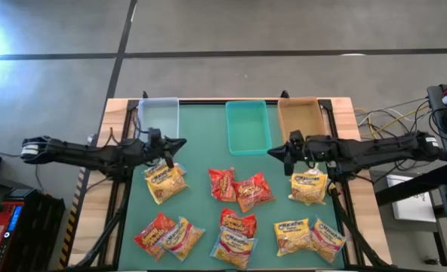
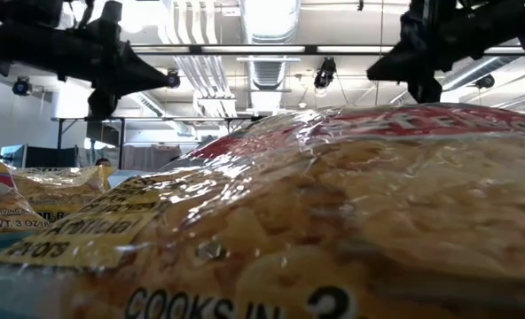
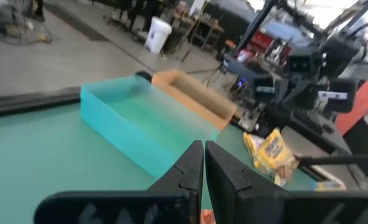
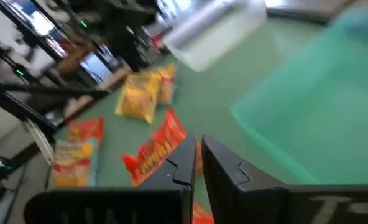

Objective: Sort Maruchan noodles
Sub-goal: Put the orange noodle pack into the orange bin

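Hovering above the green desk [image 1: 201, 151], the left gripper [image 1: 183, 143] and right gripper [image 1: 271, 152] both have fingers pressed together and empty, while the crinkly red and yellow plastic Maruchan noodle packets [image 1: 237, 189] lie in two rows across the desk's middle and near edge.

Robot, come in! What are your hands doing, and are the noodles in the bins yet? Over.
Left gripper and right gripper shut, empty, above the mat. Noodle packets unsorted. Three bins empty. Nothing blocking.
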`<state>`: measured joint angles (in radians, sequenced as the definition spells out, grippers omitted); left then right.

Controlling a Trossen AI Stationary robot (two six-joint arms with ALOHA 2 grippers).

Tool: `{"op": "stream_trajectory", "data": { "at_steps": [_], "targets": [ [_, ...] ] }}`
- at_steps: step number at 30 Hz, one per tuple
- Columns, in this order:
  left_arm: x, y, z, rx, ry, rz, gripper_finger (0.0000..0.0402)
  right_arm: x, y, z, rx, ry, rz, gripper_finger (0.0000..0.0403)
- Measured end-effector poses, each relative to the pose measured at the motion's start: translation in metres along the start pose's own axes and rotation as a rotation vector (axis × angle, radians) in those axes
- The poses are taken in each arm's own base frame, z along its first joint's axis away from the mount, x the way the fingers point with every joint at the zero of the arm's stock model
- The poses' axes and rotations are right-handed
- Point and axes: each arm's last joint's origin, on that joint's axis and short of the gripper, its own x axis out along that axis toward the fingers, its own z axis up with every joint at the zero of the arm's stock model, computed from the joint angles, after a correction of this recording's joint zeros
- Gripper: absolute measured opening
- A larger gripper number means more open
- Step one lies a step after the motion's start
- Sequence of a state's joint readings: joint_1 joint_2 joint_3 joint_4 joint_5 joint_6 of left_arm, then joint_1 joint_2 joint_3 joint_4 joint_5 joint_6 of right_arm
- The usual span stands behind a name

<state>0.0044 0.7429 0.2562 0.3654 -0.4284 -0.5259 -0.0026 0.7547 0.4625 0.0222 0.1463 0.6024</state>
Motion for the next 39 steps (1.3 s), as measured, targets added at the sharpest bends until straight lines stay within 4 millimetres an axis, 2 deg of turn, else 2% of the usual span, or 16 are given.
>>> {"op": "stream_trajectory", "data": {
  "at_steps": [10,15,20,28,39],
  "targets": [
    [0.035,-0.015,-0.017,-0.053,0.192,0.011,0.0000,0.022,0.007,-0.004,0.069,0.195,0.000,0.0018],
    [0.057,-0.033,-0.024,-0.025,0.275,-0.017,0.0000,0.032,0.015,-0.004,0.092,0.291,0.017,0.0018],
    [0.080,-0.055,-0.029,0.019,0.345,-0.059,0.0000,0.038,0.021,-0.011,0.109,0.386,-0.016,0.0018],
    [0.102,-0.086,-0.048,0.060,0.415,-0.111,0.0000,0.045,0.034,-0.036,0.114,0.505,-0.023,0.0018],
    [0.120,-0.119,-0.083,0.120,0.480,-0.161,0.0000,0.058,0.054,-0.076,0.118,0.623,-0.015,0.0018]
  ]
}}
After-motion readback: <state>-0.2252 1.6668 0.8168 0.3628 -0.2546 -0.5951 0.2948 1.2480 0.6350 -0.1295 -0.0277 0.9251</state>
